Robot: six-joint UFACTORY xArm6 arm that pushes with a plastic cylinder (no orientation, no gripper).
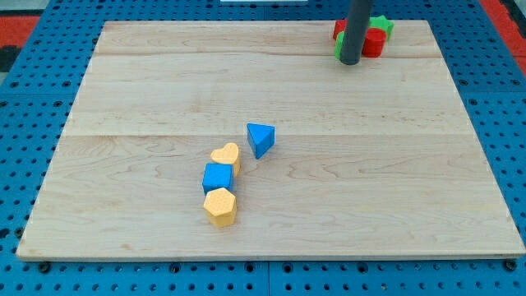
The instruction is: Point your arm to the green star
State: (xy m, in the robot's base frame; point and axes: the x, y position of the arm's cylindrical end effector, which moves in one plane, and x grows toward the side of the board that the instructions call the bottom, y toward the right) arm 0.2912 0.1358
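Note:
The green star [383, 28] lies at the view's top right on the wooden board [164, 82], just right of the rod and pressed against a red block [372, 41]. A bit of green shows left of the rod too. My tip [350, 61] rests on the board just in front and left of this red and green cluster, touching or nearly touching it.
Near the board's middle lie a blue triangle [260, 138], a yellow heart [226, 155], a blue cube [218, 177] and a yellow hexagon [220, 206], the last three in a touching column. A blue pegboard surrounds the board.

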